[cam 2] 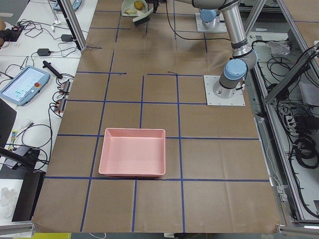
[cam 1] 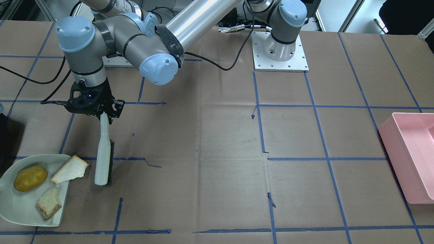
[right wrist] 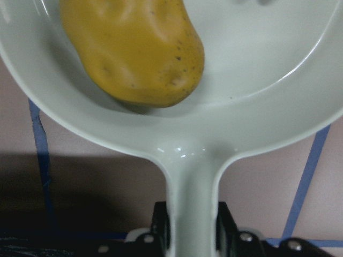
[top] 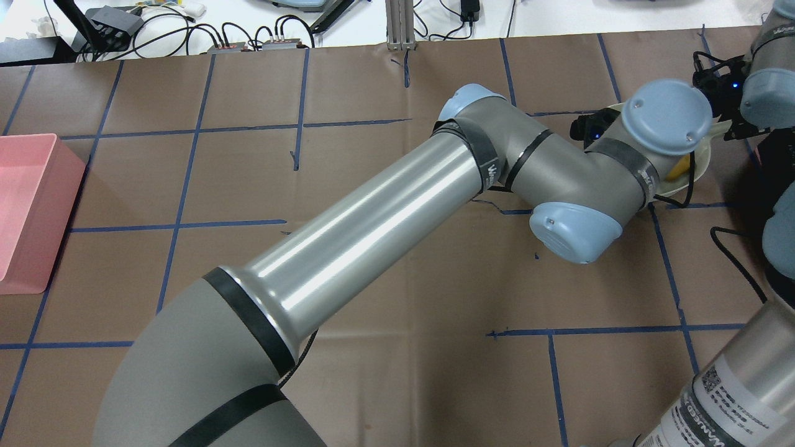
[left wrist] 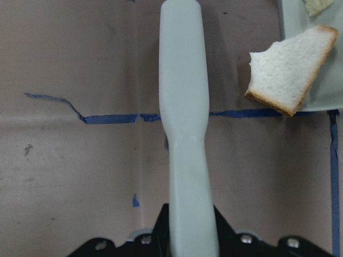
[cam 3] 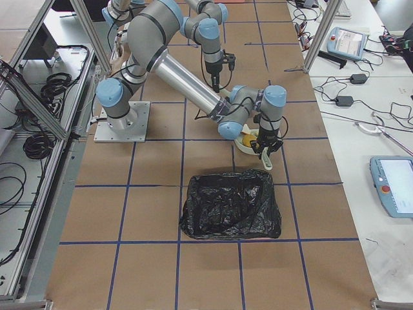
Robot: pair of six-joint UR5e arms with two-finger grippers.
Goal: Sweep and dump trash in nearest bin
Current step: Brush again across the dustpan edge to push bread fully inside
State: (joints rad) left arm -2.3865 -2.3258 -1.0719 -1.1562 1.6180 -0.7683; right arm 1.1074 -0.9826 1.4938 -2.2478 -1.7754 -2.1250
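Robotics lab — taped-grid table, aluminium framing, teach pendants, loose cables

Potato, two bread pieces on dustpan

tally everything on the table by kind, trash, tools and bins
potato: 1
bread pieces: 2
brush: 1
dustpan: 1
pink bin: 1
black bag: 1
total: 7
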